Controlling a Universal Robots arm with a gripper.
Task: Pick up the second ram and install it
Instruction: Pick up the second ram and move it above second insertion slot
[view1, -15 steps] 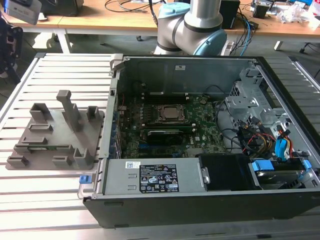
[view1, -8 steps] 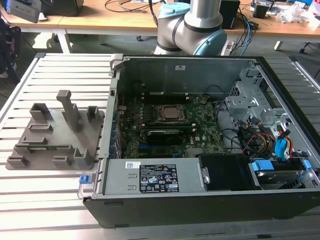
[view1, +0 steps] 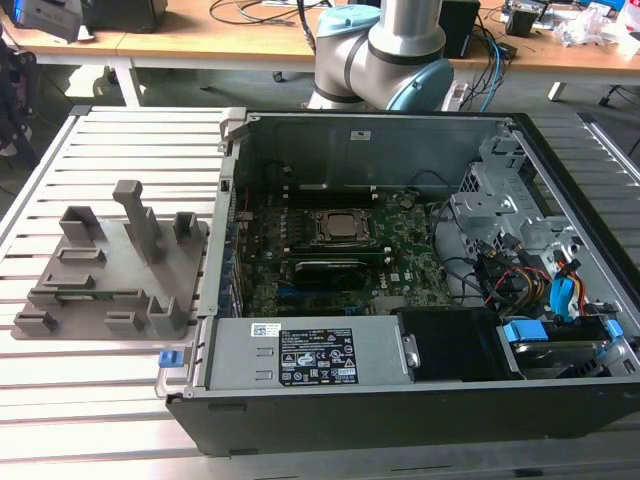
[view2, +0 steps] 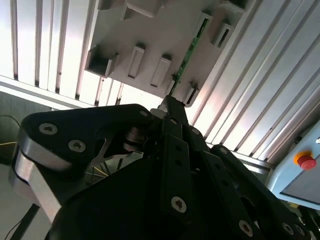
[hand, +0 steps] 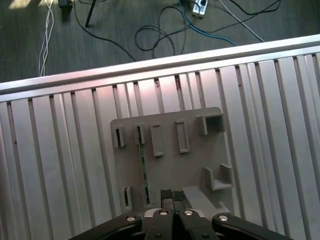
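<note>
Jaws clenched empty above grey fixture plate (hand: 170, 170), second ram (hand: 141, 165) edge-on in its slot, chips indiscernible

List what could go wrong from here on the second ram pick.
1. The gripper looks shut and sits to one side of the second ram in the first wrist view; descending like this, it may hit the fixture plate.
2. The ram stands thin, on edge in its slot, with upright blocks nearby; a skewed grasp could jam it.
</note>
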